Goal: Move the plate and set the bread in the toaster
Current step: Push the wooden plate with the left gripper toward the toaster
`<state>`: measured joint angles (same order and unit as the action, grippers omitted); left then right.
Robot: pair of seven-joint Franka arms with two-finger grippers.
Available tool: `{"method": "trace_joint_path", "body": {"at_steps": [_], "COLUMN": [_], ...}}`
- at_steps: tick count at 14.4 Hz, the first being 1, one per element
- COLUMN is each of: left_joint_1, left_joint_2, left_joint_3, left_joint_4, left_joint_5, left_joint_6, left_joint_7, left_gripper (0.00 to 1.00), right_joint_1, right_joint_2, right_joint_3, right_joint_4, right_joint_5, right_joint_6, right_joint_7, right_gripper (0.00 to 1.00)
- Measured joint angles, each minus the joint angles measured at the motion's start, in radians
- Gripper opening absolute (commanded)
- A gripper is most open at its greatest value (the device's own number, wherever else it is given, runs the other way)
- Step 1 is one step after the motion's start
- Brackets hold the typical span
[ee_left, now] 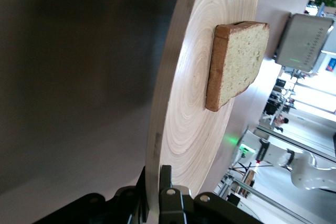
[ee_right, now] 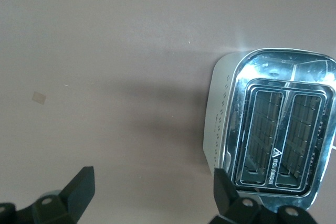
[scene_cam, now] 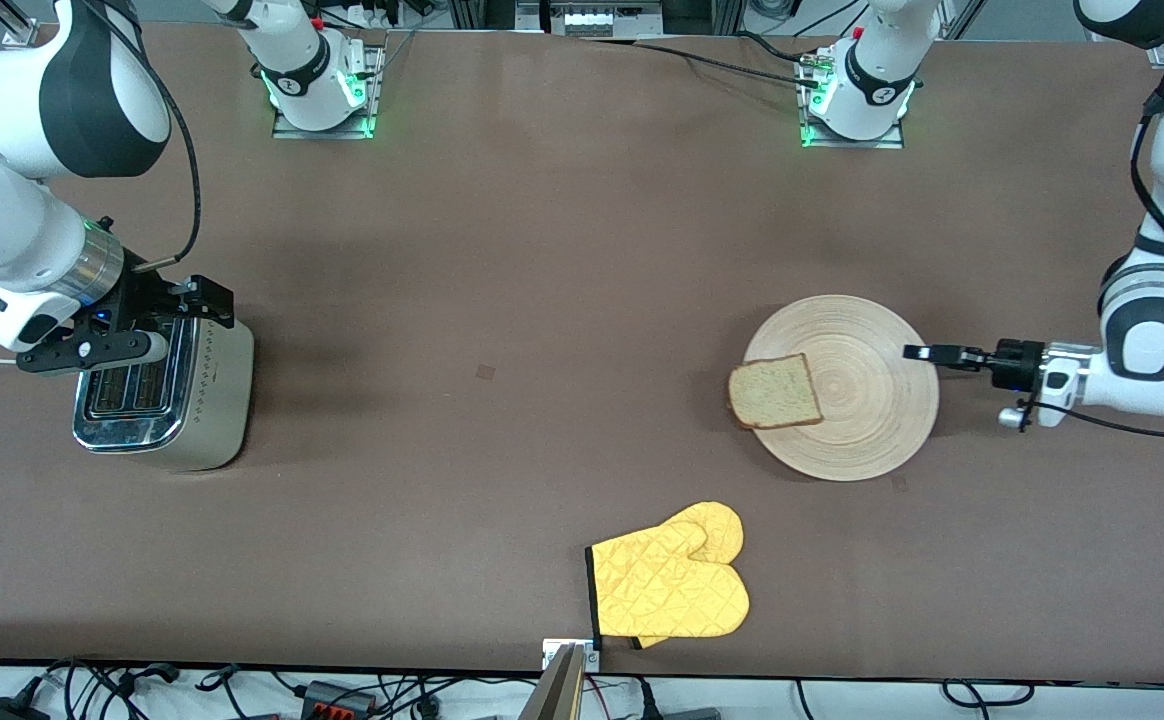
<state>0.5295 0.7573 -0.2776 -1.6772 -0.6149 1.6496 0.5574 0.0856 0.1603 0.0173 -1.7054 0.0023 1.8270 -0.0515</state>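
Left gripper (scene_cam: 910, 352) apparently clamped on wooden plate (scene_cam: 867, 400) rim; bread (scene_cam: 774, 392) toward distant toaster (scene_cam: 164, 390). Right gripper (scene_cam: 157, 318) spread above toaster.

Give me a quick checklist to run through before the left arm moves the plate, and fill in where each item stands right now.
1. Left gripper is at the rim of the plate, at the edge toward the left arm's end of the table: ok; the wrist view shows the rim between the jaws.
2. Jaws firmly clamped on the rim: ok.
3. Bread is secure on the plate: not ok; it overhangs the edge toward the right arm's end and could slide off.
4. Toaster slots are empty: ok.
5. Right gripper is open, over the toaster: ok.
6. Oven mitt lies apart from the plate, nearer the front camera: ok.
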Motion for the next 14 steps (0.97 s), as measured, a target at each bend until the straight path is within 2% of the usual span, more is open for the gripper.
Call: {"method": "trace_joint_path", "body": {"at_steps": [2, 5, 8, 11, 14], "left_joint_1": [-0.058, -0.185, -0.324, -0.467, -0.546], "left_joint_2": [0.000, 0.001, 0.017, 0.039, 0.072], "left_joint_3": [-0.028, -0.033, -0.035, -0.035, -0.034], "left_joint_4": [0.000, -0.001, -0.002, 0.009, 0.036], "left_joint_5": [-0.064, -0.158, -0.280, -0.338, -0.414], "left_joint_6": [0.001, 0.008, 0.061, 0.125, 0.152], "left_joint_7": [-0.059, -0.089, -0.094, -0.094, -0.095], "left_gripper": [0.00, 0.00, 0.00, 0.00, 0.00], "right_joint_1": [0.000, 0.000, 0.000, 0.000, -0.003], "right_joint_2": [0.000, 0.000, 0.000, 0.001, 0.007], "right_joint_3": [0.000, 0.000, -0.001, -0.001, -0.003], "right_joint_4": [0.000, 0.000, 0.000, 0.000, 0.000], "right_joint_5": [0.000, 0.000, 0.000, 0.000, 0.000], "right_joint_6": [0.000, 0.000, 0.000, 0.000, 0.000], "right_joint_7": [0.000, 0.000, 0.000, 0.000, 0.000], "right_gripper": [1.00, 1.00, 1.00, 1.00, 1.00]}}
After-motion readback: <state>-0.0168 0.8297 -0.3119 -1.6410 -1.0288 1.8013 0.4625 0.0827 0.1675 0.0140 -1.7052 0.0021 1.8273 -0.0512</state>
